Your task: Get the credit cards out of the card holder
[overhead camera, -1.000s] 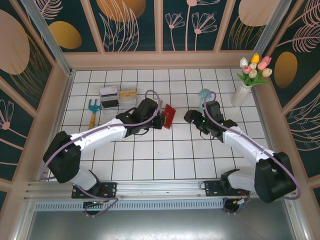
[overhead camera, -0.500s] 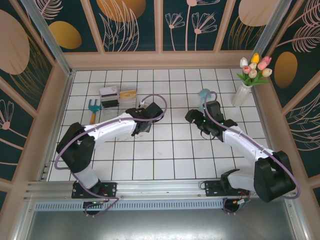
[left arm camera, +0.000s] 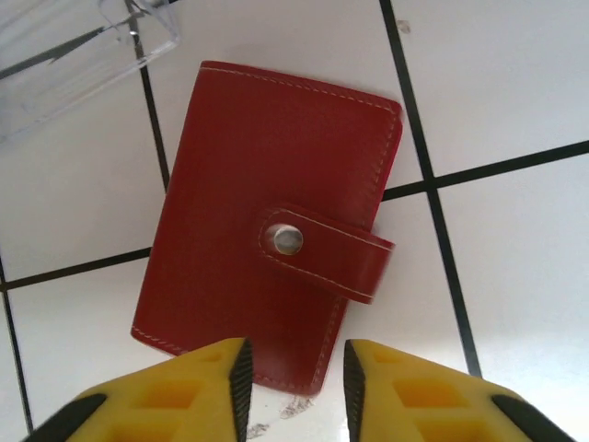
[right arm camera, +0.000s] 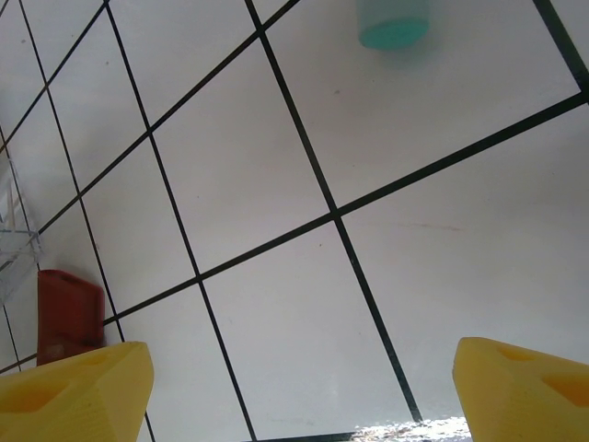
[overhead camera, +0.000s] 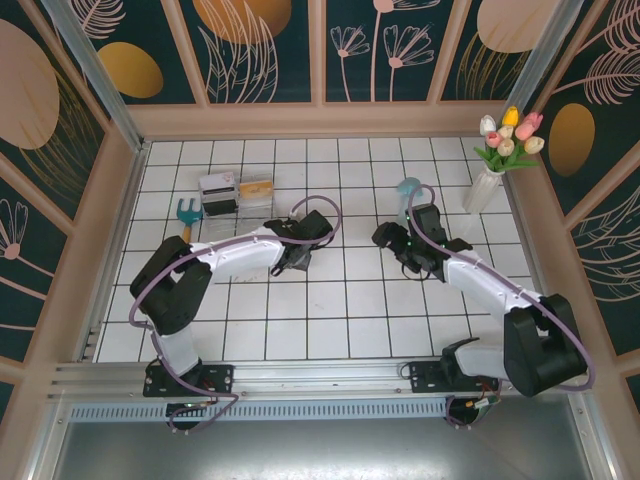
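The red card holder (left arm camera: 267,239) lies flat on the white tiles in the left wrist view, folded shut with its snap tab fastened. The credit cards are hidden inside it. My left gripper (left arm camera: 294,354) hovers over the holder's near edge, open, its yellow fingers (left arm camera: 198,387) a little apart and gripping nothing. From above, the left gripper (overhead camera: 292,260) covers the holder. My right gripper (right arm camera: 304,396) is open wide over bare tiles, and the card holder (right arm camera: 66,313) shows at its far left. Seen from above, the right gripper (overhead camera: 392,240) stands right of centre.
A clear plastic box (overhead camera: 237,193) sits just beyond the left gripper, its corner (left arm camera: 83,46) close to the holder. A blue-pronged garden fork (overhead camera: 187,215) lies left of it. A teal cup (overhead camera: 408,190) and a vase of tulips (overhead camera: 490,180) stand at the back right.
The left gripper, which held the card holder up near the middle, has swung left and down. Its jaws have opened and the holder now lies on the tiles. The right arm barely moved.
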